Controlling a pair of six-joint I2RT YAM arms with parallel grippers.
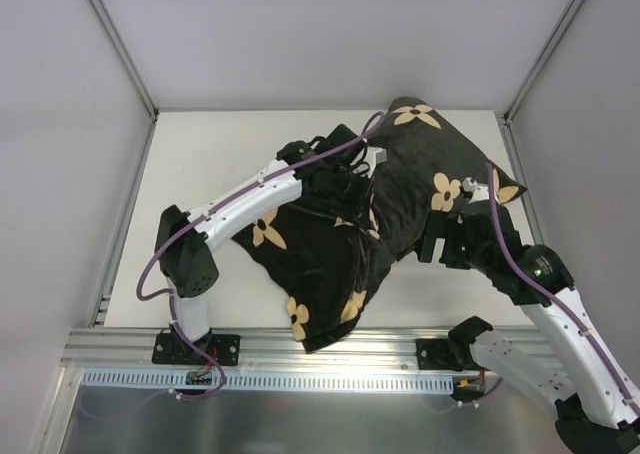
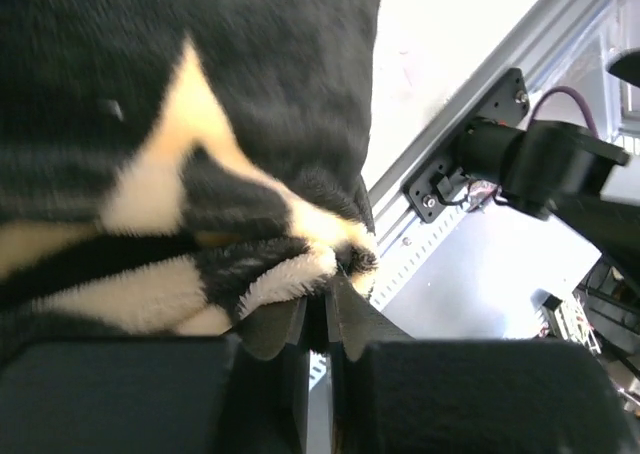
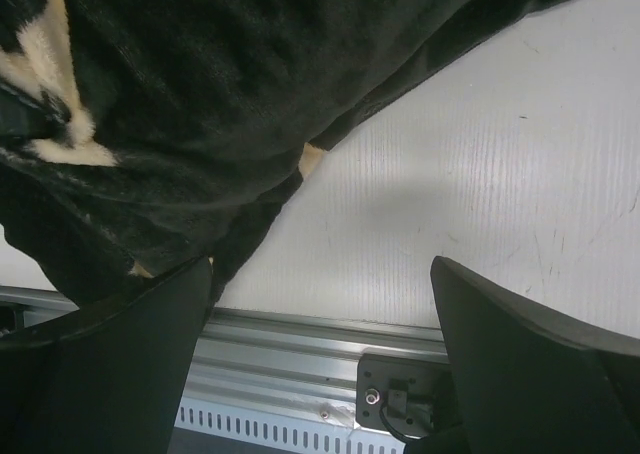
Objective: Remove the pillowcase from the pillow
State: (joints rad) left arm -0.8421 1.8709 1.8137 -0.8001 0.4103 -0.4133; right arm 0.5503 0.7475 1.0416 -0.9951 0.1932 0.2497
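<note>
The black pillowcase (image 1: 400,194) with tan flower motifs lies bunched across the table from the back right corner to the front middle. The white pillow does not show; the cover hides it. My left gripper (image 1: 362,179) sits on top of the cover near its middle. In the left wrist view the left gripper (image 2: 325,299) is shut on a fold of the pillowcase (image 2: 250,94). My right gripper (image 1: 432,242) is beside the cover's right edge. In the right wrist view the right gripper (image 3: 320,274) is open and empty over bare table, with the pillowcase (image 3: 220,84) against its left finger.
The white table (image 1: 200,174) is walled by grey panels with metal corner posts (image 1: 120,49). An aluminium rail (image 1: 350,349) carrying the arm bases runs along the near edge, and it also shows in the right wrist view (image 3: 300,354). The cover's lower corner reaches that rail.
</note>
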